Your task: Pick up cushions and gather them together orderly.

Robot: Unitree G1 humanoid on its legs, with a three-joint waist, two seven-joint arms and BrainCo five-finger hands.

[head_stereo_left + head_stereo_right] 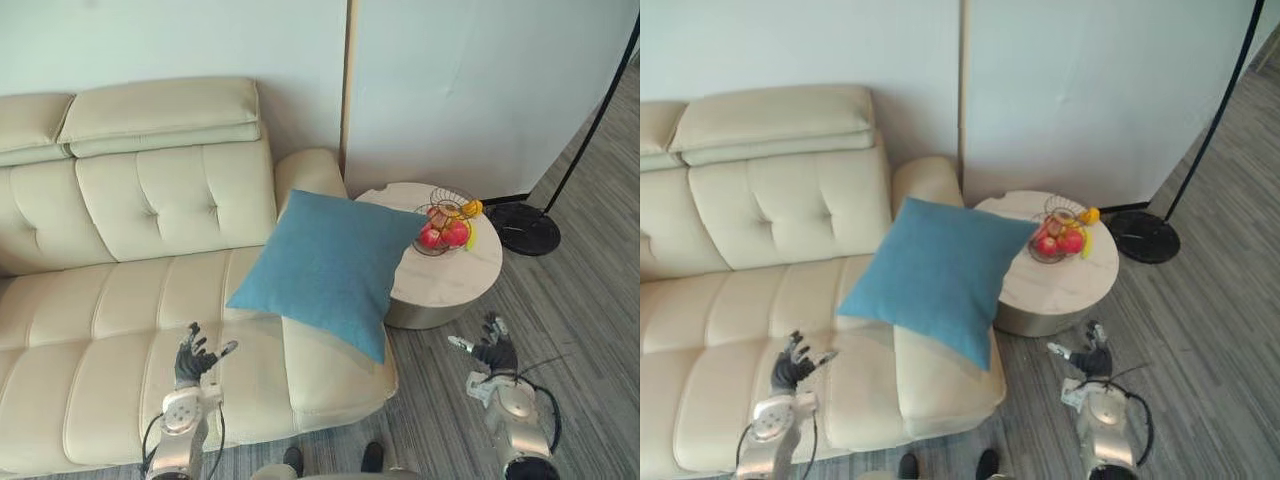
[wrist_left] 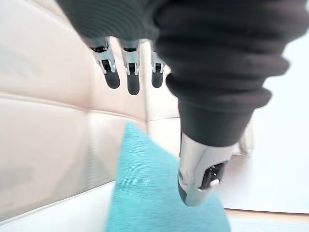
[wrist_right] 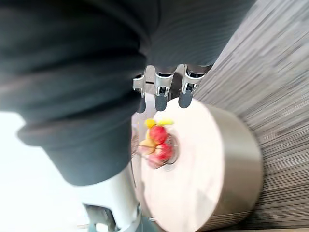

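- One blue cushion (image 1: 325, 265) rests against the sofa's (image 1: 120, 300) right arm, with a corner over the round table (image 1: 450, 285).
- We hold our left hand (image 1: 192, 358) above the seat and our right hand (image 1: 495, 352) above the floor, fingers spread, both empty.

A single square cushion (image 1: 325, 265) in teal-blue woven fabric lies at the right end of the cream sofa (image 1: 120, 300); it sits diamond-wise and tilted, its far corner up against the armrest (image 1: 312, 168); its left corner rests on the seat; its right corner reaches towards the round table (image 1: 450, 285); its near corner lies over the armrest.
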